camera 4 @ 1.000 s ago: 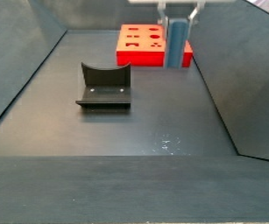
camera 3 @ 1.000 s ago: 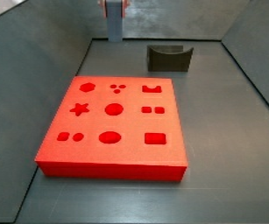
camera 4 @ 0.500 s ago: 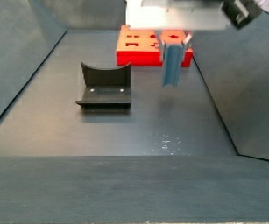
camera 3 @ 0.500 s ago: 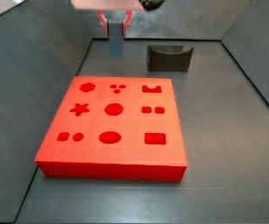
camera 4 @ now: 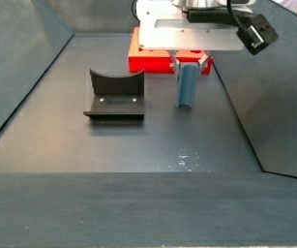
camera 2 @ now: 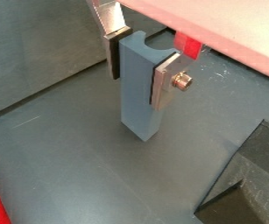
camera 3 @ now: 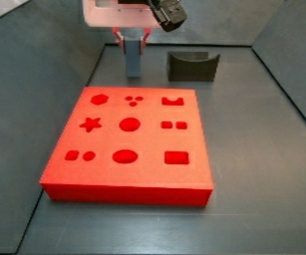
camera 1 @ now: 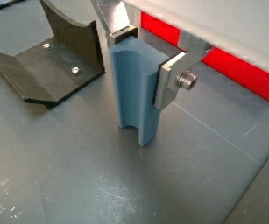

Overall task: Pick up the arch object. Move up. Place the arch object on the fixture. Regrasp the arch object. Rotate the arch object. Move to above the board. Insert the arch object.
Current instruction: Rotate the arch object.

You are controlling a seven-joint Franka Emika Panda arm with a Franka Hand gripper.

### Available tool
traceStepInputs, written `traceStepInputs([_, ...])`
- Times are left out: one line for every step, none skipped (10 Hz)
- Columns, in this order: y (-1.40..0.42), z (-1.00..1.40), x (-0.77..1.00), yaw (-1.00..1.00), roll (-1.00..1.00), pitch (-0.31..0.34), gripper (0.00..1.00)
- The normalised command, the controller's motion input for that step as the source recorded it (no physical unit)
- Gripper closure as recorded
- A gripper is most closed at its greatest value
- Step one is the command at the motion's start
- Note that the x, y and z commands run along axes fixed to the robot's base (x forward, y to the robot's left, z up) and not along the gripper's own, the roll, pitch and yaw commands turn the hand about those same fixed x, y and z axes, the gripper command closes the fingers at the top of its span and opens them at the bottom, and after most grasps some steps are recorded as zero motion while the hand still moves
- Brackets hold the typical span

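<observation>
Arch object (camera 1: 137, 92), a matte grey-blue block, stood upright with its long axis vertical, notched end down, just over the grey floor (camera 1: 113, 188). You had the gripper (camera 2: 140, 54) pinching its upper part between flat silver fingers (camera 1: 172, 77). It hung beside the dark scoop-topped fixture (camera 4: 114, 94).

Gripper (camera 1: 138, 54) clamps the grey-blue arch object (camera 1: 137, 92) upright. It hangs beside the fixture (camera 4: 114, 94).
</observation>
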Motion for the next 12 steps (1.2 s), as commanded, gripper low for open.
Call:
traceStepInputs([0.02,-0.22,0.0,-0.02,-0.16,-0.016,1.0])
traceStepInputs([0.02,-0.22,0.0,-0.02,-0.16,-0.016,1.0])
traceStepInputs([0.0,0.0,0.0,-0.02,-0.16,-0.018,0.0])
traceStepInputs([0.0,1.0,0.0,-0.02,-0.16,-0.02,0.0])
traceStepInputs([0.0,1.0,-0.01,-0.02,-0.16,-0.012,0.0])
traceStepInputs([0.0,0.96,-0.03,-0.02,-0.16,0.024,0.0])
traceStepInputs([0.01,0.81,-0.02,-0.03,-0.16,0.037,0.0])
traceStepInputs([0.01,0.65,-0.02,-0.03,-0.15,0.048,0.0])
traceStepInputs([0.01,0.47,-0.01,-0.03,-0.15,0.056,0.0])
traceStepInputs([0.01,0.18,0.0,-0.04,-0.15,0.063,0.0])
traceStepInputs([0.0,0.0,0.0,1.0,-0.01,0.005,0.0])
traceStepInputs([0.0,-0.08,0.02,1.0,-0.01,0.005,0.0])
